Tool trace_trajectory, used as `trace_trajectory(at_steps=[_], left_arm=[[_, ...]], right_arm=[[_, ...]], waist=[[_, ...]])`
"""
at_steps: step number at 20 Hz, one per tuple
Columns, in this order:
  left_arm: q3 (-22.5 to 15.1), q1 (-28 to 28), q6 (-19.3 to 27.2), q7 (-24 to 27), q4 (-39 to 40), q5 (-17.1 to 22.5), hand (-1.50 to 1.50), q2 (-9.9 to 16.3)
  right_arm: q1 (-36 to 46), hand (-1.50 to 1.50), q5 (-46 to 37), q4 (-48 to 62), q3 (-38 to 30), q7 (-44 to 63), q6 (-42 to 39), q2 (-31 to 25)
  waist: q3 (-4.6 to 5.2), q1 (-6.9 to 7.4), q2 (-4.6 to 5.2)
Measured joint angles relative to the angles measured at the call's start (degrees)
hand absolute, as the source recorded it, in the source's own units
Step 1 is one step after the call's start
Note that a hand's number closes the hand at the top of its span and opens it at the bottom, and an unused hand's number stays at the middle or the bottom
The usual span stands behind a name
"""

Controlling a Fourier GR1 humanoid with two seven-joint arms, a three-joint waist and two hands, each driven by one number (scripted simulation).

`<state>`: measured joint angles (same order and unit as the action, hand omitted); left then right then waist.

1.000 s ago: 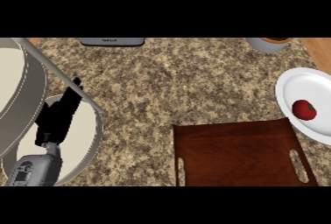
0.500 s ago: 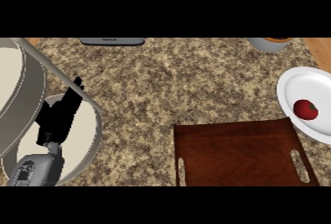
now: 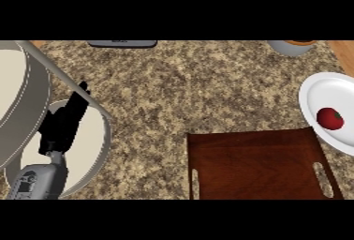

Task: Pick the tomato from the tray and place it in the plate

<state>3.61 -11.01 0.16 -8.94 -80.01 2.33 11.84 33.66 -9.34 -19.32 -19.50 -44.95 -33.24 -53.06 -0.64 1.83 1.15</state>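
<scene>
From the head view, looking steeply down on my speckled granite counter (image 3: 207,93), I have the tomato (image 3: 330,118) lying on the white plate (image 3: 325,89) at the right edge of the view, resting a little left of the plate's middle with its green stem end turned toward the upper right. The dark wooden tray (image 3: 256,164) sits just below and left of the plate, its upper right corner close against the plate's rim; I can see a slot handle cut near its right side and another near its left side, and nothing lies on its surface. My left hand (image 3: 66,122) shows at the left of the view on the end of its grey forearm (image 3: 38,180), which rises from the lower edge; the black fingers are straight and held together, pointing up and slightly right, holding nothing, and they hang over a round cream-coloured shape with a pale rim (image 3: 97,150) that I cannot identify with any certainty. A larger pale curved surface (image 3: 21,93) fills the upper left corner. My right hand does not show anywhere in this view. At the top edge I see a dark flat object (image 3: 123,43) and, further right, a grey cup (image 3: 294,47), both cut off by the frame.
</scene>
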Motion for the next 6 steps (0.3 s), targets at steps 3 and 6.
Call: trace_trajectory(at_steps=[3, 6], left_arm=[[-0.2, -0.6, 0.2, -0.7, -0.1, 0.0, 0.0, -0.2], [-0.4, 0.0, 0.2, -0.4, -0.3, -0.3, 0.0, -0.3]], right_arm=[[-1.3, -1.5, 0.3, -0.4, 0.7, -0.4, 0.6, -0.4], [-2.4, -1.5, 0.4, -0.7, 1.4, -0.7, 1.2, -0.8]], waist=[[-0.03, 0.02, 0.12], [-0.07, 0.33, 0.15]])
